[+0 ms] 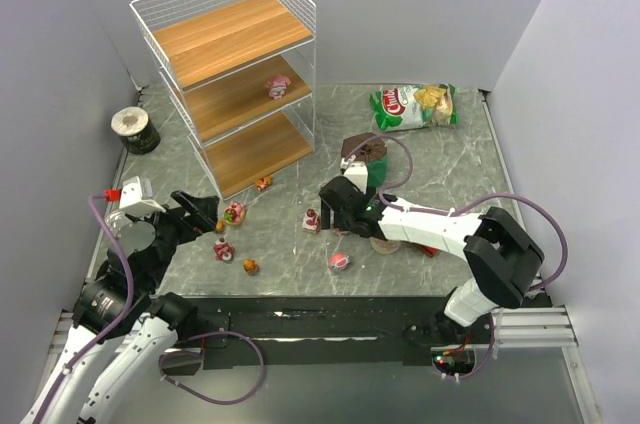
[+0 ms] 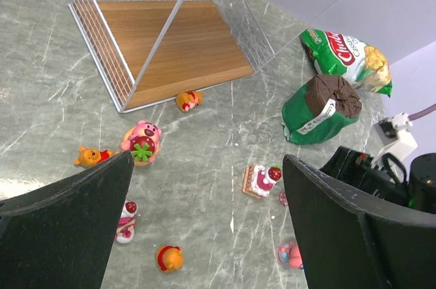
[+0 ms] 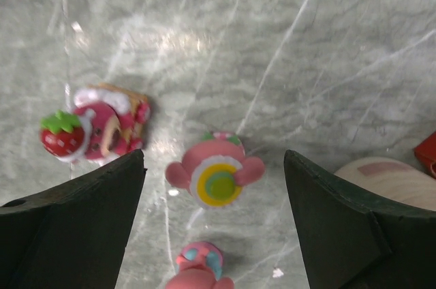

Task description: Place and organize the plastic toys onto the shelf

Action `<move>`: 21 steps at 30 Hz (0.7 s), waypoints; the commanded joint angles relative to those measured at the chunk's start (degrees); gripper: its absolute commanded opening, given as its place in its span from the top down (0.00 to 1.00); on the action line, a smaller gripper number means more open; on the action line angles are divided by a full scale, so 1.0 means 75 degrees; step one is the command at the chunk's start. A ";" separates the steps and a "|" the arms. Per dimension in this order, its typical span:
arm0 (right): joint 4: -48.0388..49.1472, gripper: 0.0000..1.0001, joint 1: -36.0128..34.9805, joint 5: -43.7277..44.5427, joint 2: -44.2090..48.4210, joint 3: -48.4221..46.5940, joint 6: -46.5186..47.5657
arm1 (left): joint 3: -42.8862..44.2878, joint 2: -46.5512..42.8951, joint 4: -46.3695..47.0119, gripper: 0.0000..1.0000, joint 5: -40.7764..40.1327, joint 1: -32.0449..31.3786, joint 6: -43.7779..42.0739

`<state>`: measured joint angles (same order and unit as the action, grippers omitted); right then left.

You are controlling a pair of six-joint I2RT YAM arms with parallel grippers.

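The grey marble table (image 1: 450, 174) carries the shelf (image 1: 235, 74) at eleven o'clock and a green chip bag (image 1: 415, 106) at one o'clock. One pink toy (image 1: 278, 86) sits on the shelf's middle tier.

The right gripper (image 3: 214, 159) hangs near the table's centre, jaws spread wide and gripping nothing. In its wrist view a round pink figure (image 3: 214, 176) lies on the marble between the fingers, touching neither. A strawberry cake toy (image 3: 95, 129) lies at that figure's ten o'clock.

The left gripper (image 2: 208, 166), at eight o'clock, also stands wide with nothing in it. A pink bear (image 2: 141, 142) lies just beyond it. Small orange figures (image 1: 250, 266) and a red-and-white figure (image 1: 223, 250) lie loose nearby.
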<state>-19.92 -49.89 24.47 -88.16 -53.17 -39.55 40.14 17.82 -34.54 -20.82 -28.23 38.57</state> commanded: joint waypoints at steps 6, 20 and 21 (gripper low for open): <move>0.0008 0.12 -0.0145 -0.0169 -0.0291 0.0081 -0.0070 | 0.0003 0.0073 0.0223 0.04 -0.0013 -0.0010 -0.0068; 0.0266 0.18 -0.0169 0.0205 -0.0644 0.0023 -0.0141 | 0.0003 0.0061 0.0212 0.04 -0.0037 -0.0010 -0.0068; 0.0289 0.19 -0.0169 0.0206 -0.0644 0.0034 -0.0141 | 0.0003 0.0061 0.0211 0.03 -0.0048 -0.0010 -0.0068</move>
<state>-19.75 -50.76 23.20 -92.84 -52.47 -39.62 40.14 17.85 -34.54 -20.84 -28.23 38.59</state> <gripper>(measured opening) 0.825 0.967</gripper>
